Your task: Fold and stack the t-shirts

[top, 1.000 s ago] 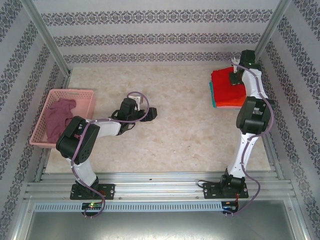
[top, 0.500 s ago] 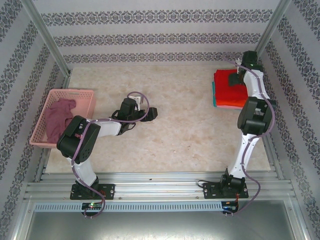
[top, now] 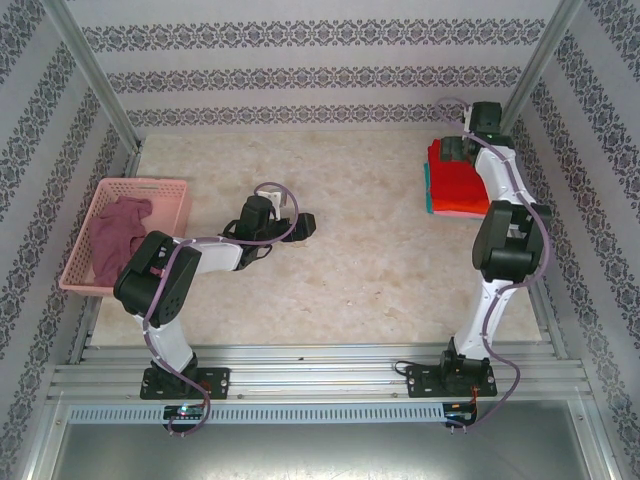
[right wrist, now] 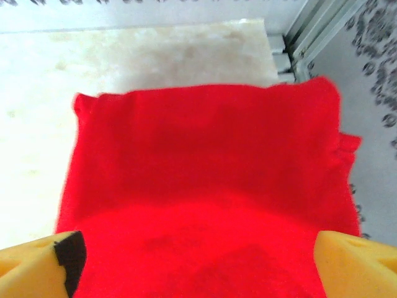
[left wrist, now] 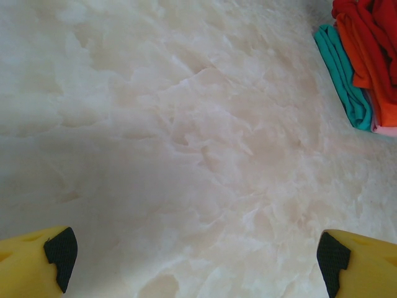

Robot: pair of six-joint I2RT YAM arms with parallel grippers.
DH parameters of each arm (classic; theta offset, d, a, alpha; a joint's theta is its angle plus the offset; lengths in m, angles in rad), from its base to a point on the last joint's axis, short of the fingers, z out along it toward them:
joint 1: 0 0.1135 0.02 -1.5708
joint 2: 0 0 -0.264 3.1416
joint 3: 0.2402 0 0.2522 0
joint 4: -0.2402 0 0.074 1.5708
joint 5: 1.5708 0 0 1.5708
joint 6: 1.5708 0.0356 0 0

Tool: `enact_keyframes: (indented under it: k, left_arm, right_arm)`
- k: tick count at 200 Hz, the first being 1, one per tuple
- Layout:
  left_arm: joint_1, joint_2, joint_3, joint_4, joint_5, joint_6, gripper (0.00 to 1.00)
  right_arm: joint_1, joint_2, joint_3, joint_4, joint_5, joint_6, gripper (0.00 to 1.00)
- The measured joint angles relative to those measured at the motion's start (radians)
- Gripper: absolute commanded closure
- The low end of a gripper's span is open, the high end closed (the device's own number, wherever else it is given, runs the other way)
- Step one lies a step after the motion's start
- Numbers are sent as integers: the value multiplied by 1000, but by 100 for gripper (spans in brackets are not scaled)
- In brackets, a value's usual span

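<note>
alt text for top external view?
A folded bright red cloth t-shirt tops a stack at far right, the right arm's tool above its far end. The left arm's tool points toward centre; a dusty mauve cloth t-shirt lies crumpled in a pink plastic lattice basket at left.

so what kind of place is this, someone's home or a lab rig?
Most likely a lab test cell dressed to look domestic: aluminium frame posts hold wallpapered panels around a marble-look table, with bare metal rails along its near edge.
</note>
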Motion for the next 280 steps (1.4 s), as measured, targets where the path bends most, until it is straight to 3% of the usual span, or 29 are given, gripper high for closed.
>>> enact_keyframes:
  k: [46,98,145,190,233,280]
  left_arm:
    - [0,0,-12,24,0,0,0]
    - [2,-23,-53,39,-11,18,0]
    - [61,-204,-148,30,-53,122,0]
    - [174,-417,-245,-14,-201,269,0]
    - [286,-553,-392,-6,-298,274,0]
    - [333,-566,-402,4,-407,365,0]
  right_arm:
    - [-51,111,-6,10,-71,74,2]
    - [-50,25,-101,48,-123,77,2]
    - [-1,-334,-494,212,-163,70,2]
    - [105,-695,-979,489,-153,71,2]
    - [154,-773,-1311,760,-95,96,2]
    - [281,-728,-1373,977,24,60,2]
